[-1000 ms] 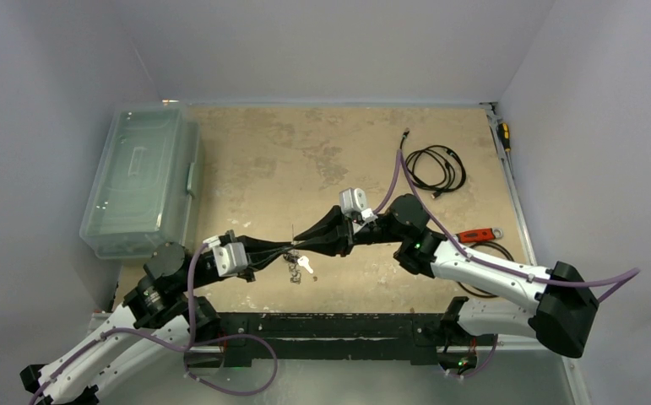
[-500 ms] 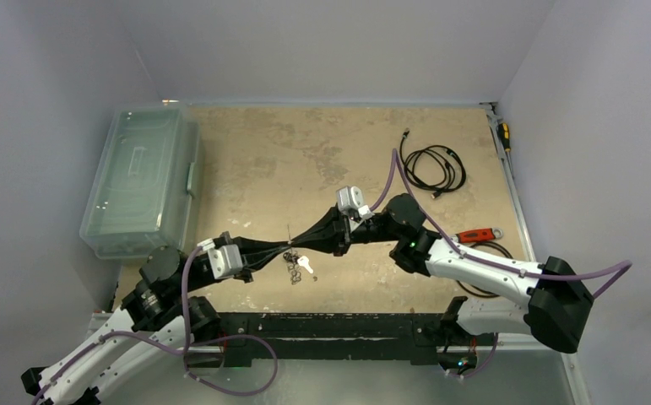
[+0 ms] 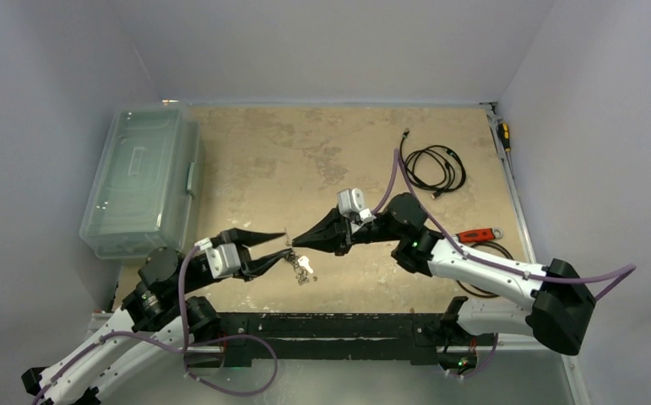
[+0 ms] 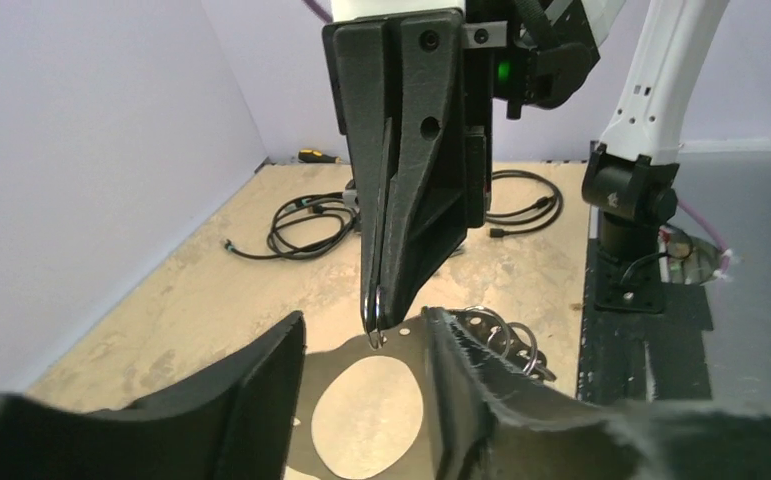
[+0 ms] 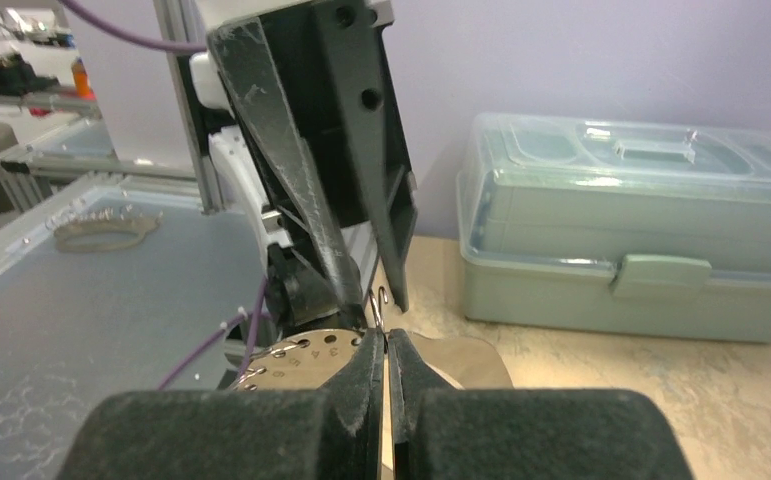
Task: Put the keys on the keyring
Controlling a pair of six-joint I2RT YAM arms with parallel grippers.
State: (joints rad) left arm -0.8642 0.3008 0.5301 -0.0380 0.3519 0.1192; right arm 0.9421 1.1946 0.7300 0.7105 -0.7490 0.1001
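So my left fingers (image 4: 251,400) just opened partway and hold nothing now, meaning only my right fingers (image 4: 406,230), pinched tight, carry the keyring (image 4: 346,352). It's a flat, shiny metal plate with a big round hole and little wire rings (image 4: 501,335) along its edge, at about 6 o'clock over the table (image 3: 305,152), silver key (image 3: 306,267) beside it.

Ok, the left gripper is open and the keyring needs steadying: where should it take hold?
Probably the keyring's flat band beside its oval hole, approached from the left gripper's present side. That band is bare and lies between the open fingers; the right gripper pinches the far edge, and small rings crowd one end.
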